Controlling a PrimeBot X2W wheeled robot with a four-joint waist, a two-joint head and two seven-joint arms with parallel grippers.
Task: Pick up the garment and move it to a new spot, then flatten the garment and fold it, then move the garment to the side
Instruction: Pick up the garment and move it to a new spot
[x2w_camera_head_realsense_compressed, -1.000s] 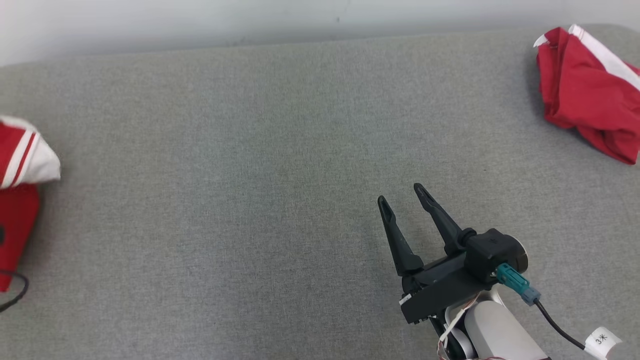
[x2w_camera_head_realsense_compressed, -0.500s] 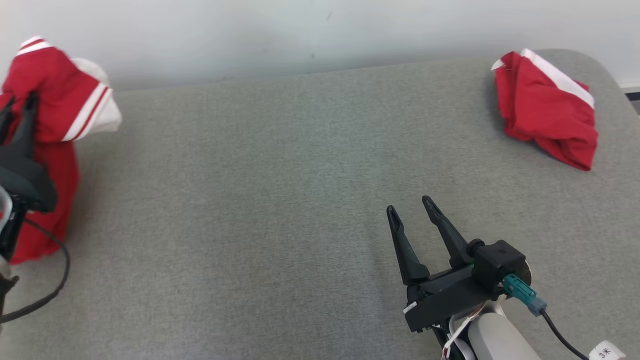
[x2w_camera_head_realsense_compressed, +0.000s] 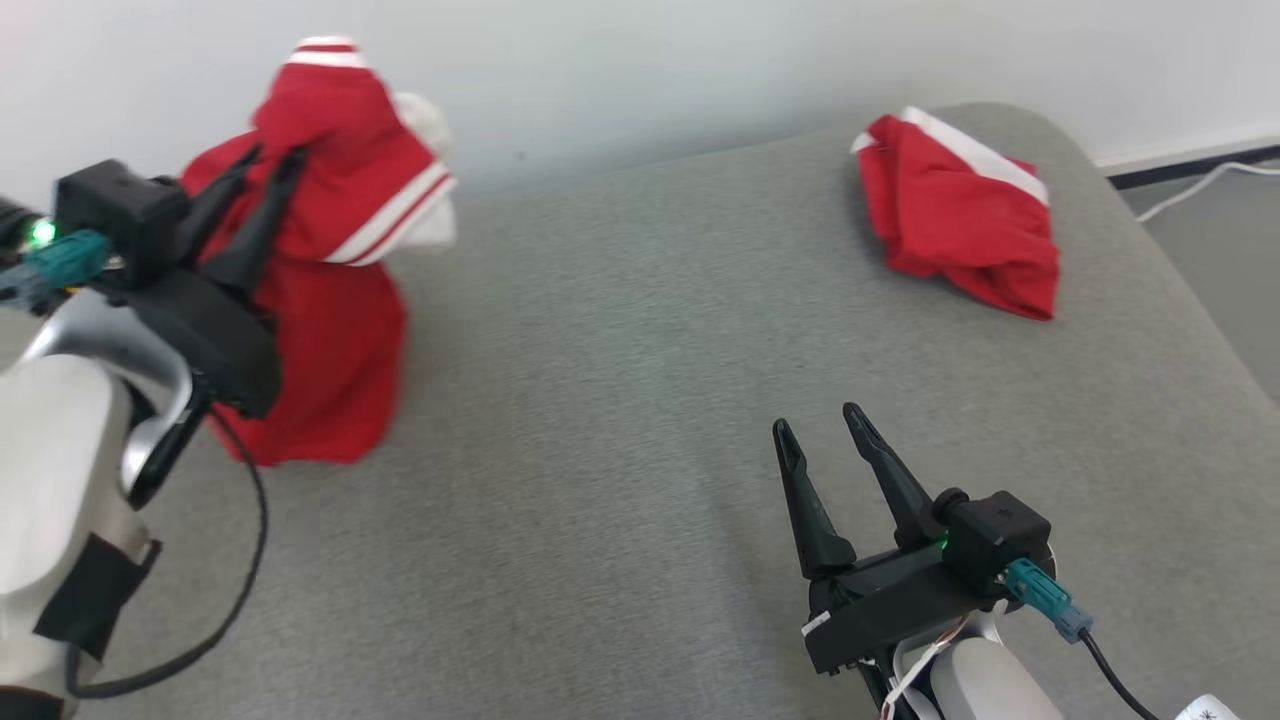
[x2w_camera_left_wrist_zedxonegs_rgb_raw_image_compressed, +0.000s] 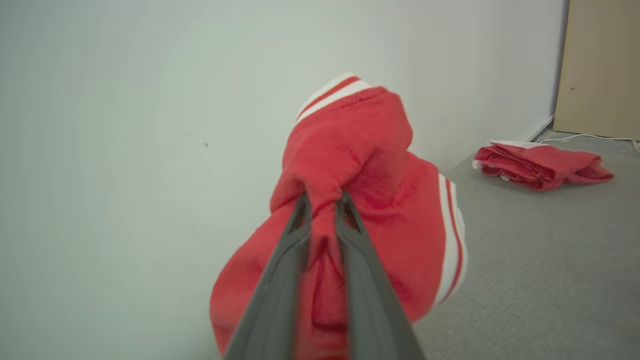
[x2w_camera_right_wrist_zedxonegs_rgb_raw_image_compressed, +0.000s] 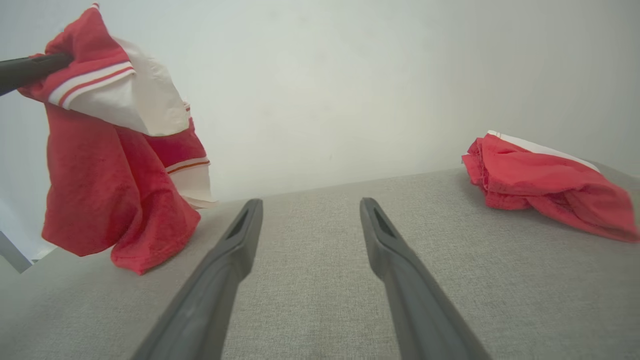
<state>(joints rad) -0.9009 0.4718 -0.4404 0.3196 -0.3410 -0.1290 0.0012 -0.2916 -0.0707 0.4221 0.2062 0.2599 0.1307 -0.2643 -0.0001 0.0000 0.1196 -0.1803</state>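
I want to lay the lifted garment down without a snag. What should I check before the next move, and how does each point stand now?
1. Grip: the left gripper pinches the red garment, fabric bunched between its fingers: ok.
2. Garment's lower edge free of the grey padded surface: cannot tell.
3. Garment hanging open enough to flatten: not ok, it is bunched and folded over.
4. The right gripper open and holding nothing: ok.
5. The second red garment out of the way: ok, crumpled at the far right end.
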